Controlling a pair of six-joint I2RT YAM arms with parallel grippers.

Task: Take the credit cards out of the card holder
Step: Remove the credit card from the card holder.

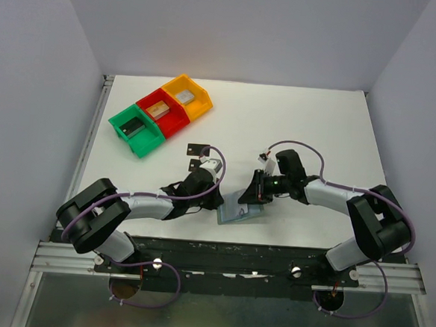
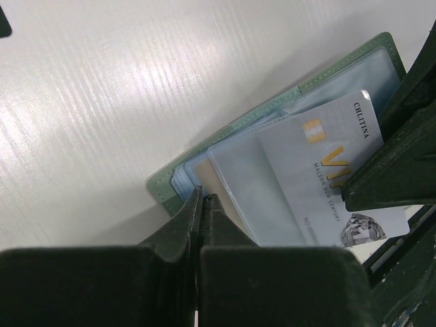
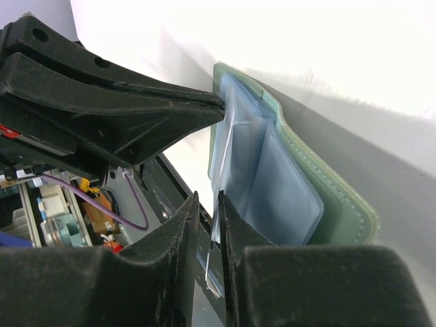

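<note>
So, card holder (image 2: 361,75): stitched grey-green cover, clear plastic sleeves, lay open
left gripper (image 2: 201,204): clamped on a sleeve edge
right gripper (image 3: 210,218): pinched the thin glossy silvery card (image 2: 320,170)

From above, the card holder (image 1: 238,212) was partly covered by the left gripper (image 1: 216,200) and the right gripper (image 1: 252,196), its contents too small to be told. Part of one edge of the pale card (image 2: 310,180) was hidden by a dark finger (image 2: 398,170).

You're looking down over the whole table (image 1: 318,125) from high above its near edge — both wrist cameras are peering closely at one card holder (image 3: 337,211) from opposite sides.
</note>
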